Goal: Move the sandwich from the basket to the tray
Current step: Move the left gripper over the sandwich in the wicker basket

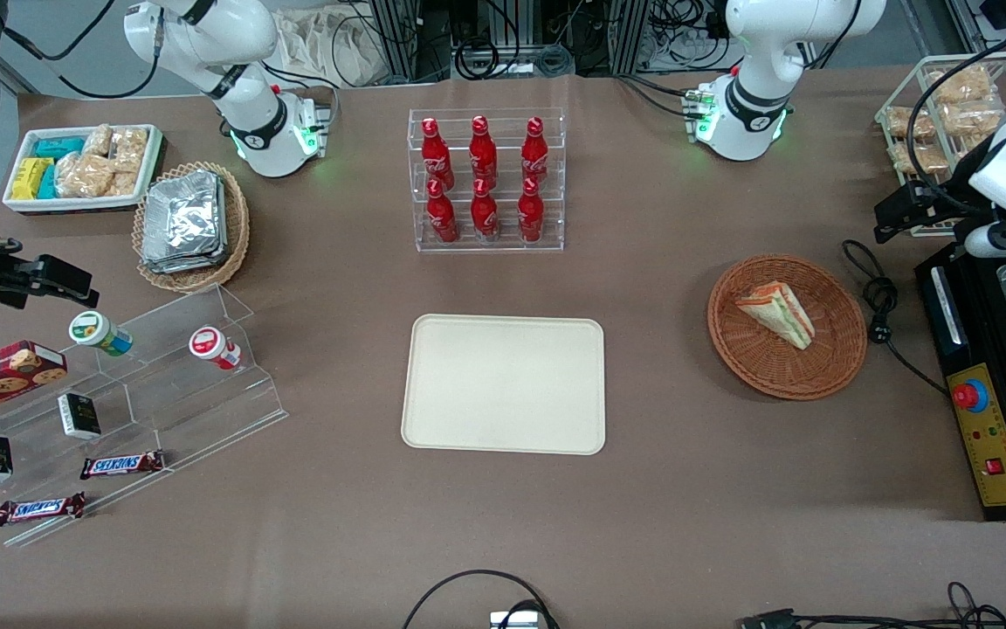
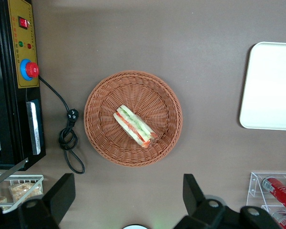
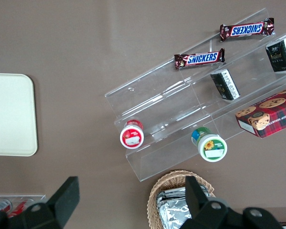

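Observation:
The sandwich [image 1: 778, 313] [image 2: 135, 126], a white-bread wedge with orange and green layers, lies on its side in the round reddish-brown wicker basket [image 1: 787, 384] [image 2: 100, 95]. The cream tray [image 1: 503, 384] [image 2: 271, 86] lies bare in the middle of the table, toward the parked arm's end from the basket. My gripper [image 1: 887, 218] [image 2: 128, 188] hangs high above the table near the working arm's end, over the basket. It is open, its black fingers [image 2: 62, 191] wide apart with nothing between them and the basket with the sandwich under them.
A black appliance with a yellow panel and red button [image 1: 983, 411] stands beside the basket, and its coiled black cable [image 1: 878, 306] lies between them. An acrylic rack of red bottles [image 1: 485, 183] stands farther from the front camera than the tray. A wire rack of bagged snacks [image 1: 948, 105] stands near the gripper.

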Action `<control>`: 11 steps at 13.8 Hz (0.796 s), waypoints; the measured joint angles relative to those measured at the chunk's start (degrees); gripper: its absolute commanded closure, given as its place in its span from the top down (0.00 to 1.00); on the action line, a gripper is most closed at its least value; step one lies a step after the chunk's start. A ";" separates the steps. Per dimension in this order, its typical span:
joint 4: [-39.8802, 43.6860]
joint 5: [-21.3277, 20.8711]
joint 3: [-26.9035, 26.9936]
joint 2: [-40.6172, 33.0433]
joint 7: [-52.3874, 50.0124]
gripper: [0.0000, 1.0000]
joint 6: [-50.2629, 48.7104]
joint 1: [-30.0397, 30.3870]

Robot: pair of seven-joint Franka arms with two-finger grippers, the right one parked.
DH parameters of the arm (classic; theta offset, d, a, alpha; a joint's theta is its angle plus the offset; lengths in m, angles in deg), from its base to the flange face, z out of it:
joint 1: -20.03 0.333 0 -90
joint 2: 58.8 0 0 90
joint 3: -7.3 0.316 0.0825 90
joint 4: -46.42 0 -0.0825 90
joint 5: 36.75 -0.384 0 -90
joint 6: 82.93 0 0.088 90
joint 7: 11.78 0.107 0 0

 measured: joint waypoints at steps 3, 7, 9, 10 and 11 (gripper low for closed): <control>0.01 0.00 0.00 0.00 0.00 1.00 0.00 0.00; -0.01 -0.08 0.03 0.67 -0.14 1.00 0.01 0.01; -0.50 -0.10 0.13 2.10 -2.63 1.00 0.41 0.05; -1.26 -0.11 0.18 2.76 -5.34 1.00 1.21 0.07; -2.60 -0.15 0.20 3.23 -7.97 1.00 2.53 0.07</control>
